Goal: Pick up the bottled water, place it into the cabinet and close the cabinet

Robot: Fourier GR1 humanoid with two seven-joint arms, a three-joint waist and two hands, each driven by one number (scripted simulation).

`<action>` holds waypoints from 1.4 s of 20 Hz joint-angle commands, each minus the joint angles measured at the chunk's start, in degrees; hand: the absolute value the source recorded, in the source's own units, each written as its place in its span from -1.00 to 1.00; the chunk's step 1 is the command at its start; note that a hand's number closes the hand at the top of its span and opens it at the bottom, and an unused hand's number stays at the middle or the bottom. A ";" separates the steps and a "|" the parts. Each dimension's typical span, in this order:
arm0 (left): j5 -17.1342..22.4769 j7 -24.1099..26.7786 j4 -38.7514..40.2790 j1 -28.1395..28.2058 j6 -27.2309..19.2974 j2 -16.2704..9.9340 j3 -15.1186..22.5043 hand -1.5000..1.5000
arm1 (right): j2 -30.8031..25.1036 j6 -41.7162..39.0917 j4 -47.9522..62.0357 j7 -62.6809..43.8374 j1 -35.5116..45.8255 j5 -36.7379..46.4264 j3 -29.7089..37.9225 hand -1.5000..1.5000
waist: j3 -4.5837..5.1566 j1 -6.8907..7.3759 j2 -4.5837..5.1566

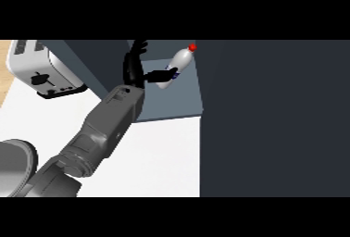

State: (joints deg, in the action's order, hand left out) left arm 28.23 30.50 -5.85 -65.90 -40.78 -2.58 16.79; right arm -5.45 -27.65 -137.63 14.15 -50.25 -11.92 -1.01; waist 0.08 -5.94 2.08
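The bottled water (181, 60) is white with a red cap and a dark label. It leans to the upper right over the blue-grey cabinet floor (171, 104), near the floor's right edge. My left hand (137, 69) has come up from the lower left and sits just left of the bottle. Its fingers point straight away from me and do not wrap the bottle. Only the thumb (161, 75) sticks out to the right and touches the bottle's lower part. Whether the bottle's base rests on the floor is hidden. My right hand does not show.
A large dark panel (273, 115) of the cabinet fills the right side of the view. A silver toaster (42, 69) stands at the upper left on the white counter (160, 157). A round grey metal object (14, 166) sits at the left edge.
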 commanded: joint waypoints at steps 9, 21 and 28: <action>1.87 4.21 -2.54 -3.95 9.99 -0.77 -3.33 -1.00 | -0.12 -0.41 -2.12 -2.33 0.53 -3.34 -1.23 -1.00 | 0.08 0.59 0.16; 3.07 10.74 -7.63 1.39 19.15 2.54 -5.56 -1.00 | 0.17 0.83 -6.97 -5.97 -3.32 -5.52 -0.59 -1.00 | -0.03 4.64 -1.94; 5.56 10.42 -15.73 8.48 20.17 2.57 -2.01 -1.00 | 0.30 1.39 -6.10 -7.04 -0.70 -5.33 -1.48 -1.00 | -0.04 4.38 -2.03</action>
State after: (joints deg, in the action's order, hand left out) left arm 32.22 39.37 -17.44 -62.94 -22.06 -0.14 12.50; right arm -4.88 -27.63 -138.08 11.01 -51.76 -13.63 -2.95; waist 0.04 -1.55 0.10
